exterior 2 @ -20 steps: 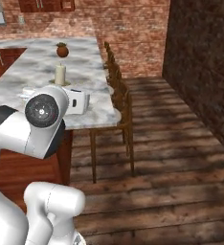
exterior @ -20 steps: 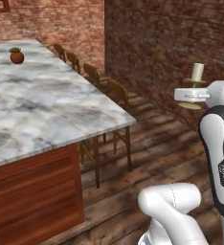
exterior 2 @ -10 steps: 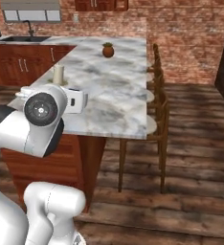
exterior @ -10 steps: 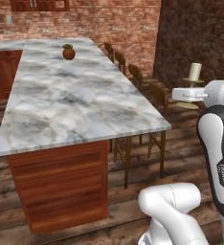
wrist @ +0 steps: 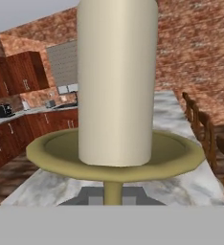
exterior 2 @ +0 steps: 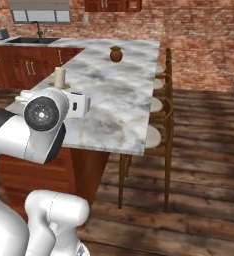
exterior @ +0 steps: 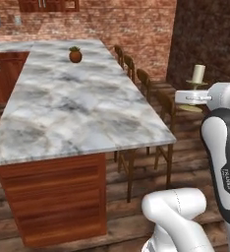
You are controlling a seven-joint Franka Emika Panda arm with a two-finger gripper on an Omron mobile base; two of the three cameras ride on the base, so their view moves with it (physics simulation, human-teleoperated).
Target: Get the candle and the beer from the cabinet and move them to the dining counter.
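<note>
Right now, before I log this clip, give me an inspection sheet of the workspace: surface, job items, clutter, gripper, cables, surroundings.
Surface: dining counter, white-grey marble on a reddish wood base, mostly bare.
Job items: candle, upright on its brass candlestick, carried off the counter's right side; beer: nothing seen.
Clutter: small brown plant pot near the counter's far end.
Gripper: gripper shut on the candlestick stem, under the saucer.
Cables: nothing seen.
Surroundings: wooden chairs along the counter's right side; red brick walls; dark wood cabinets with a sink at far left; plank floor.
</note>
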